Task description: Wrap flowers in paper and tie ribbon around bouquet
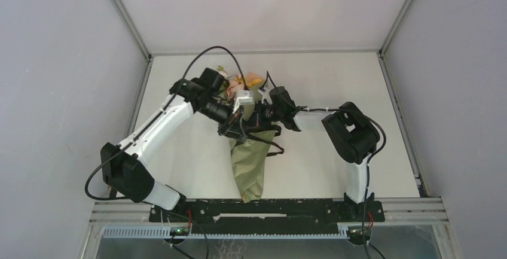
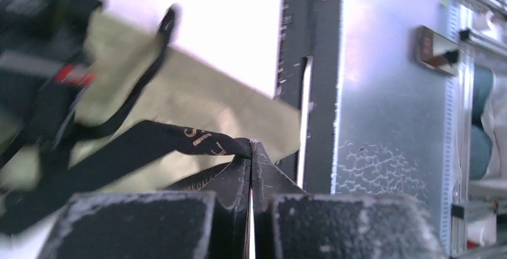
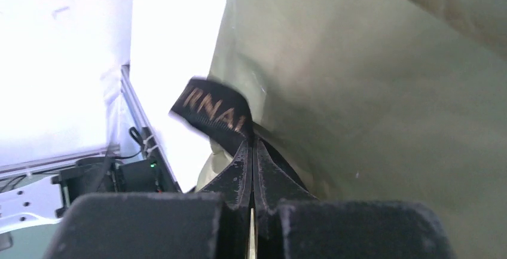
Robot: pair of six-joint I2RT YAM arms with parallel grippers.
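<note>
The bouquet (image 1: 249,166) lies mid-table as an olive-green paper cone, its narrow end toward the arm bases. Pink, yellow and white flowers (image 1: 239,84) show at its far, wide end. Both grippers meet over the cone's upper part. My left gripper (image 2: 252,145) is shut on the black ribbon (image 2: 149,145), which bears gold lettering and runs off to the left over the paper (image 2: 197,100). My right gripper (image 3: 252,142) is shut on another stretch of the ribbon (image 3: 212,108), right beside the olive paper (image 3: 370,109). A ribbon loop (image 1: 274,146) hangs off the cone's right side.
A black rail (image 1: 269,209) carrying the arm bases runs along the table's near edge, just below the cone's tip. Metal frame posts (image 1: 394,85) and grey walls close in the white table (image 1: 335,76) on the left, right and back.
</note>
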